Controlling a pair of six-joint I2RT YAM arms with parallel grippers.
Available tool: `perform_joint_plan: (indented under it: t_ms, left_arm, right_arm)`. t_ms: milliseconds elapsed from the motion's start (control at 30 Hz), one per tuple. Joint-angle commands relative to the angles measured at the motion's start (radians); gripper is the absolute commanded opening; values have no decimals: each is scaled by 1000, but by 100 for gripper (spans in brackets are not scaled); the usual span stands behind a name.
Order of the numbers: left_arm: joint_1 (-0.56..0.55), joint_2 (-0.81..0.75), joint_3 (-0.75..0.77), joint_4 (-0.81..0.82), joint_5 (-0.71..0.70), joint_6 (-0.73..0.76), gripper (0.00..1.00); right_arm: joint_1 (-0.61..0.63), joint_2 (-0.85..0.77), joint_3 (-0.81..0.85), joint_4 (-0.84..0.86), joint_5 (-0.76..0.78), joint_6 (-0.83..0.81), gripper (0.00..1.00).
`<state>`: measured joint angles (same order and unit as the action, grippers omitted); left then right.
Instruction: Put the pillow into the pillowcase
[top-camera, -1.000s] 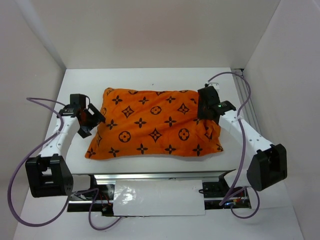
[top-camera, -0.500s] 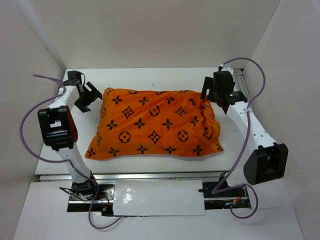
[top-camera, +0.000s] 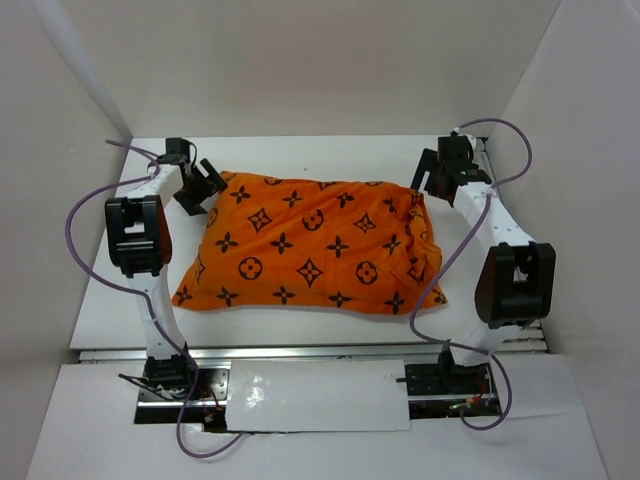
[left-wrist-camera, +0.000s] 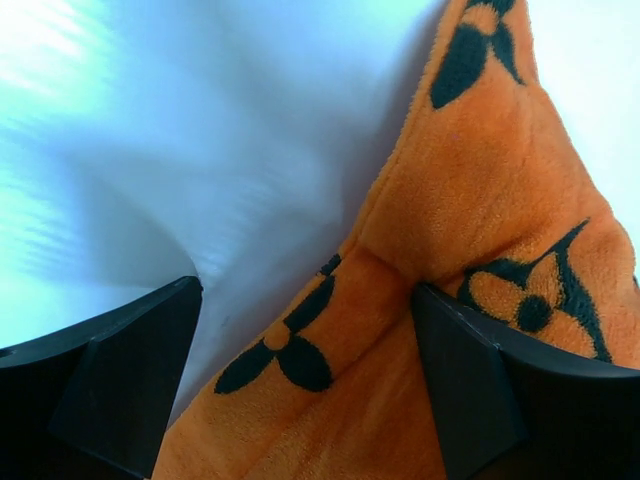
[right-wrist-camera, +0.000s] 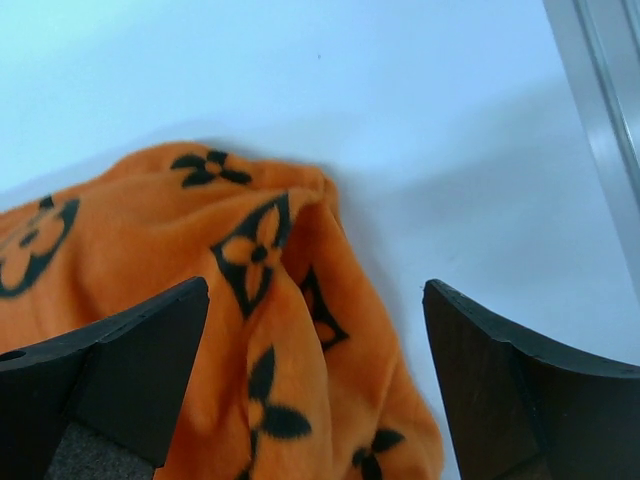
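Note:
The orange pillowcase (top-camera: 315, 248) with dark brown motifs lies puffed and full across the white table. The pillow is hidden; no white shows. My left gripper (top-camera: 200, 186) is open at the case's far left corner, and the left wrist view shows that orange corner (left-wrist-camera: 400, 330) between the spread jaws, with the right finger (left-wrist-camera: 520, 400) against the fabric. My right gripper (top-camera: 436, 176) is open at the far right corner, and the right wrist view shows bunched orange fabric (right-wrist-camera: 270, 330) between its wide jaws, not pinched.
The white table (top-camera: 300, 155) is boxed in by white walls at the back and sides. A metal rail (top-camera: 495, 190) runs along the right edge, also in the right wrist view (right-wrist-camera: 600, 80). Purple cables loop from both arms.
Both arms have swung from the pillowcase's sides to its far corners. The case's left end has shifted slightly right and its near left corner has moved slightly back.

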<state>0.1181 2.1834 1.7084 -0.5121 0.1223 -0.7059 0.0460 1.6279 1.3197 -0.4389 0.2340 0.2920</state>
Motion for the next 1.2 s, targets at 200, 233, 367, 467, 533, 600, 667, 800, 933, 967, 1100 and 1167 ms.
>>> perform_joint_plan:
  t_ms: [200, 233, 367, 467, 533, 600, 667, 800, 933, 967, 1100, 1167]
  left_arm:
    - [-80, 81, 2, 67, 60, 37, 0]
    - [-80, 67, -15, 78, 51, 37, 0]
    - [-71, -32, -120, 147, 11, 37, 0]
    - [-61, -135, -174, 190, 1, 37, 0]
    - [-61, -180, -185, 201, -9, 48, 0]
    - [-52, -237, -185, 201, -9, 57, 0]
    - [-52, -273, -185, 201, -9, 66, 0]
    - [-43, -353, -129, 170, -55, 92, 0]
    - [-22, -341, 127, 31, -102, 120, 0]
    - [-12, -327, 188, 3, -116, 134, 0]
    - [38, -268, 605, -164, -138, 143, 0]
    - [66, -277, 759, -174, -83, 132, 0]
  right_arm:
    - [-48, 167, 111, 127, -58, 85, 100]
    - [-60, 194, 111, 127, -70, 97, 100]
    - [-106, 257, 102, 164, -153, 151, 100]
    - [-118, 309, 102, 216, -241, 174, 100]
    - [-118, 334, 116, 227, -315, 174, 90]
    - [-118, 355, 127, 227, -363, 174, 75]
    - [-118, 366, 110, 249, -441, 162, 37]
    - [-118, 322, 99, 307, -452, 121, 0]
    - [-127, 322, 400, 207, -392, 50, 0]
    - [-127, 322, 459, 198, -366, 50, 0]
    - [-166, 364, 786, 169, -316, 39, 0]
    - [-189, 397, 1020, 80, -306, 30, 0]
